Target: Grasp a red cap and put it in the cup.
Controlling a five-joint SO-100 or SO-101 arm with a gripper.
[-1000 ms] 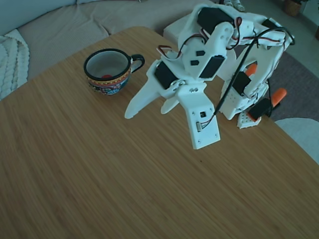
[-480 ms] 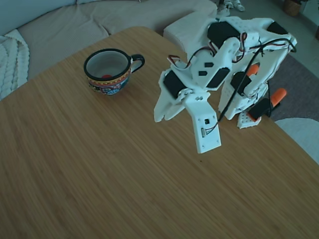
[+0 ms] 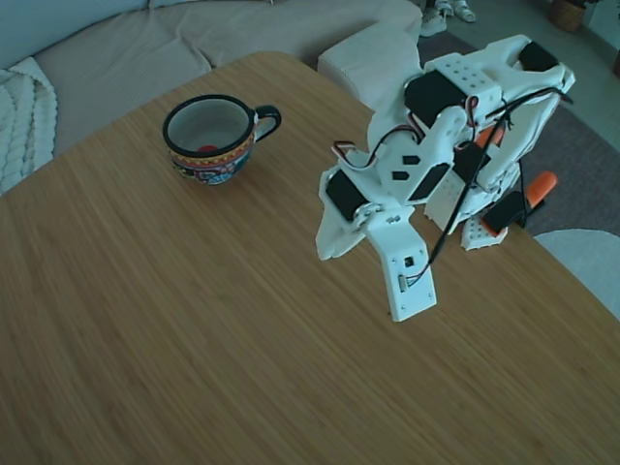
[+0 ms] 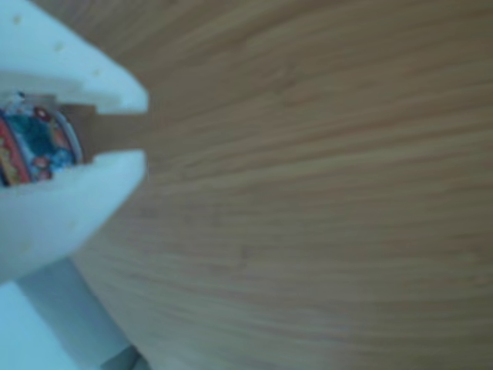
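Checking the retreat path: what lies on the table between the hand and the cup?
Nothing: in the fixed view only bare wooden table separates the hand from the cup.

Fixed view: cup (image 3: 210,139) upper left on table (image 3: 194,320); cap (image 3: 207,149) inside it. Arm (image 3: 455,145) upper right, gripper (image 3: 334,237) centre, apart from cup.

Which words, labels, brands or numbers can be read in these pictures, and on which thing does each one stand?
None can be read.
The cup carries only a colourful pattern on its band, no letters.
The white arm and its gripper show no readable marking.
The other view is too blurred to show any text.
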